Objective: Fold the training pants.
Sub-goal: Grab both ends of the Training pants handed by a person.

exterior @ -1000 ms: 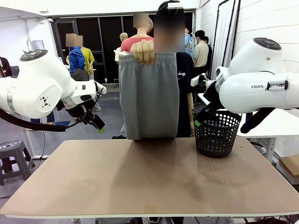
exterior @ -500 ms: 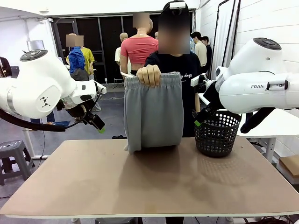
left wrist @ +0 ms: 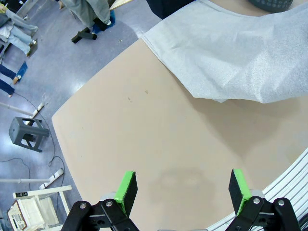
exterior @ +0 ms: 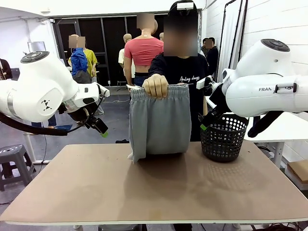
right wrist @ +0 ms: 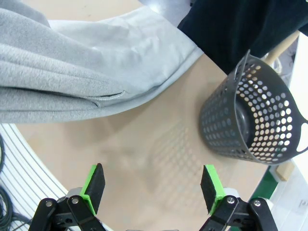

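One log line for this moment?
training pants: hanging from person's hand, hem on table | left gripper: open | right gripper: open

White wall (exterior: pixel 274 19), grey floor (exterior: pixel 113 125), grey stool (exterior: pixel 12 160) beside tan table (exterior: pixel 96 190)

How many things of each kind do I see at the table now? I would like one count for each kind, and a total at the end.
training pants: 1
black mesh basket: 1
person's hand on the waistband: 1
open grippers: 2, the left gripper and the right gripper
Total: 5
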Motion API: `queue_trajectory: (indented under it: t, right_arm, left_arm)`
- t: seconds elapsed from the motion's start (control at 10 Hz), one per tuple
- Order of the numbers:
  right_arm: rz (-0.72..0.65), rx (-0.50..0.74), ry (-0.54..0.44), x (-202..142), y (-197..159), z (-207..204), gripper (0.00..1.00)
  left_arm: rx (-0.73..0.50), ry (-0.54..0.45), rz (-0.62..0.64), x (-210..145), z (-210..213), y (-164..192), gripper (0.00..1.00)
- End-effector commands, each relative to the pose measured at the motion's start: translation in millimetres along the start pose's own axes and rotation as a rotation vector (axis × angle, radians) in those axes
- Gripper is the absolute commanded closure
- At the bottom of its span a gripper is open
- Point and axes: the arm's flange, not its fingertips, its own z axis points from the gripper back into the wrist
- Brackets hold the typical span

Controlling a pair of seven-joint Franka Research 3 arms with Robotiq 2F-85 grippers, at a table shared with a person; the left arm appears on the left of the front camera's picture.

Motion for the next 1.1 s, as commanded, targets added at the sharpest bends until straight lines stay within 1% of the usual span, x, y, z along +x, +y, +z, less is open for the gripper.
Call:
queue_trajectory:
  t: [0.0, 0.3, 0.4, 0.6, 0.7, 0.9, 1.0]
  right_arm:
    - [0.0, 0.0, 0.0, 0, 0, 0, 0.0]
    - [0.092, 0.017, 0.036, -3, -6, 0, 0.0]
    - [0.138, 0.021, 0.052, -5, -7, 0, 0.0]
    - [0.254, 0.028, 0.081, -8, -8, 2, 0.0]
    - [0.292, 0.023, 0.104, -8, -8, 3, 0.0]
    - [0.293, 0.0, 0.106, -8, -6, 1, 0.0]
    - [0.262, 0.022, 0.095, -10, -3, -2, 0.0]
  left_arm:
    - [0.0, 0.0, 0.0, 0, 0, 0, 0.0]
    - [0.02, 0.043, -0.14, 0, -1, -4, 0.0]
    - [0.016, 0.055, -0.206, 0, -1, -5, 0.0]
    - [0.009, 0.107, -0.363, -1, 0, -5, 0.0]
    - [0.008, 0.143, -0.418, -2, -1, -4, 0.0]
    - [0.002, 0.134, -0.419, -2, -3, -2, 0.0]
    - [0.005, 0.133, -0.379, -6, -5, -10, 0.0]
